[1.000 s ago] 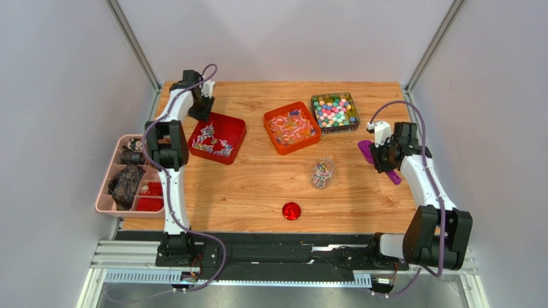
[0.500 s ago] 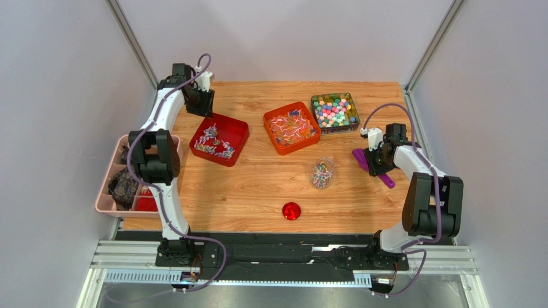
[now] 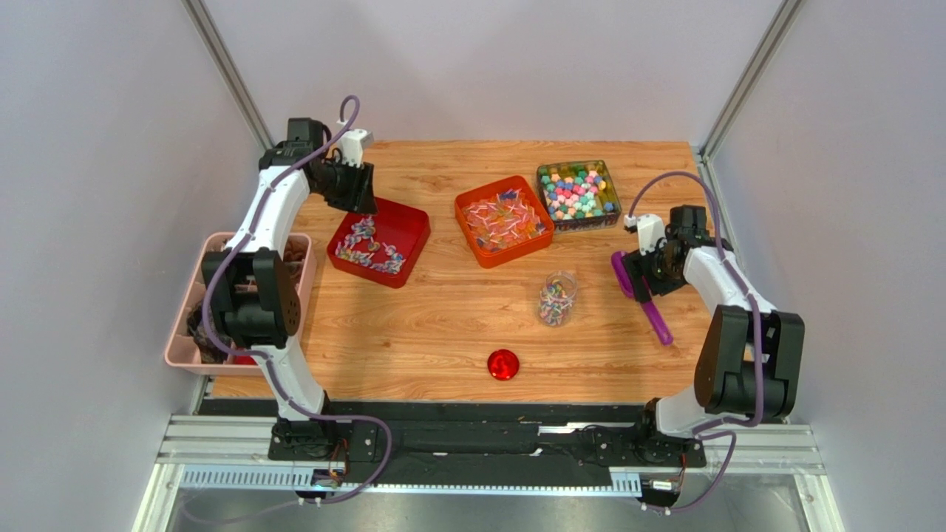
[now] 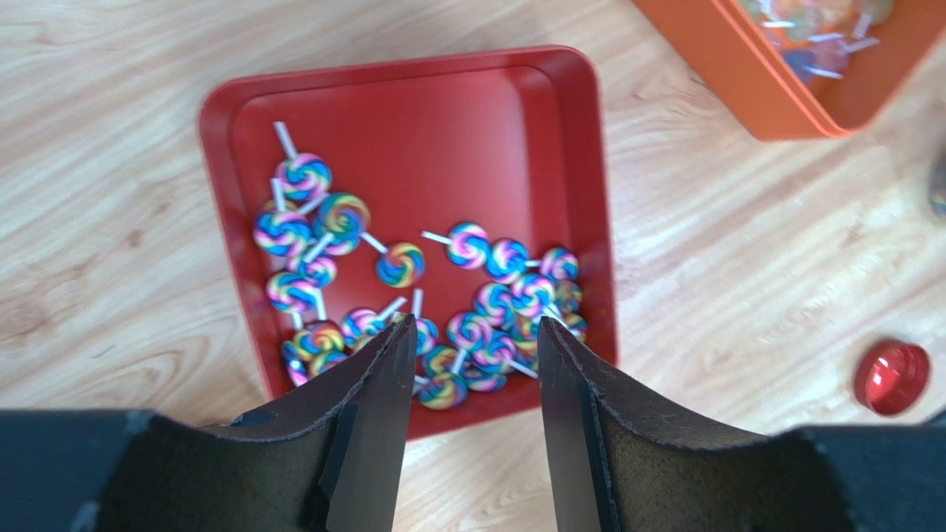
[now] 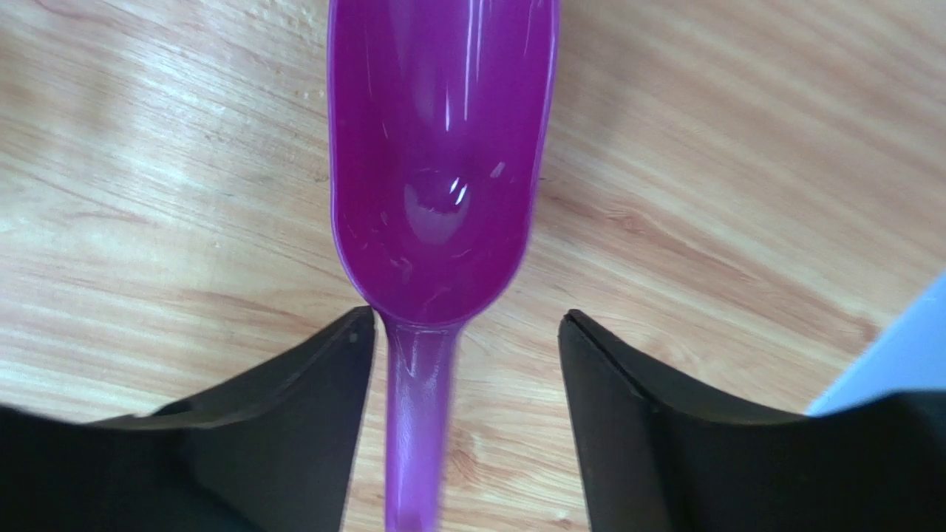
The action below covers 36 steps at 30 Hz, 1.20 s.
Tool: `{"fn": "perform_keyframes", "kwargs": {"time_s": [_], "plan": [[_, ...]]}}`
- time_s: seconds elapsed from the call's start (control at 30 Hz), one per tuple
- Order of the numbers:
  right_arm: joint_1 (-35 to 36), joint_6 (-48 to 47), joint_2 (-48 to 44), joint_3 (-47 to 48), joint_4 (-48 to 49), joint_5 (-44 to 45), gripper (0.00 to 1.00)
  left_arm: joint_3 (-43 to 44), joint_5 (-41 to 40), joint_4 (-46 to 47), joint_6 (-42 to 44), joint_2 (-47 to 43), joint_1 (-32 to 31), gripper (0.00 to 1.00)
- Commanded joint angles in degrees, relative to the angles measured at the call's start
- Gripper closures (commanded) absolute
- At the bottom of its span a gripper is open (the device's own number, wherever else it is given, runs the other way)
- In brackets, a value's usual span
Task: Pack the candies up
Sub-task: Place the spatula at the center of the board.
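The candies lie in three containers: swirl lollipops (image 4: 489, 261) in a red tray (image 3: 409, 220), see-through lollipops (image 3: 505, 216) in an orange tray, and small round coloured ones (image 3: 577, 192) in a clear box. A clear jar (image 3: 556, 298) holds some mixed candies. My left gripper (image 3: 362, 202) is open and empty, above the red tray's (image 4: 400, 67) near edge in its wrist view (image 4: 475, 333). My right gripper (image 3: 644, 269) is open astride a purple scoop (image 3: 658, 324). The scoop's (image 5: 444, 144) handle lies between the fingers (image 5: 466, 324), close to the left one, not gripped.
A round red lid (image 3: 503, 364) lies on the table in front of the jar, and it also shows in the left wrist view (image 4: 892, 375). A pink compartment organiser (image 3: 181, 333) with dark and red items stands off the table's left edge.
My left gripper rose above the red tray. My right gripper opened over the scoop's handle, and the scoop now lies turned more toward the near edge.
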Motion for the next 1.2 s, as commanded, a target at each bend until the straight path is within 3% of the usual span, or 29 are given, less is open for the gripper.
{"fn": "perform_keyframes", "kwargs": {"time_s": [0.0, 0.2, 0.33, 0.5, 0.53, 0.77, 1.17], "plan": [[-0.2, -1.1, -4.8, 5.4, -3.2, 0.0, 0.30, -2.5, 5.8, 0.4, 3.1, -5.5, -0.2, 0.47], [0.4, -1.4, -10.5, 11.9, -12.3, -5.3, 0.30, -7.2, 8.4, 1.9, 6.1, -8.9, -0.6, 0.46], [5.8, -1.6, -17.1, 14.3, -14.5, -5.8, 0.30, -12.1, 10.4, 2.0, 11.9, -12.3, -4.6, 0.45], [7.7, 1.9, -21.2, 15.8, -12.3, -6.9, 0.30, -18.8, 0.5, 5.2, 16.6, -17.0, -19.1, 0.43], [7.7, 2.5, -21.3, 15.6, -11.6, -6.8, 0.30, -20.5, -1.0, 6.1, 17.7, -17.4, -24.5, 0.43], [7.7, 6.8, -22.3, 11.0, -7.6, -8.6, 0.31, -28.1, -7.7, 11.5, 26.9, -20.6, -42.5, 0.43], [7.7, 8.7, -23.6, 7.0, -3.7, -6.9, 0.30, -33.9, -7.0, 11.5, 34.6, -17.1, -56.9, 0.44]]}}
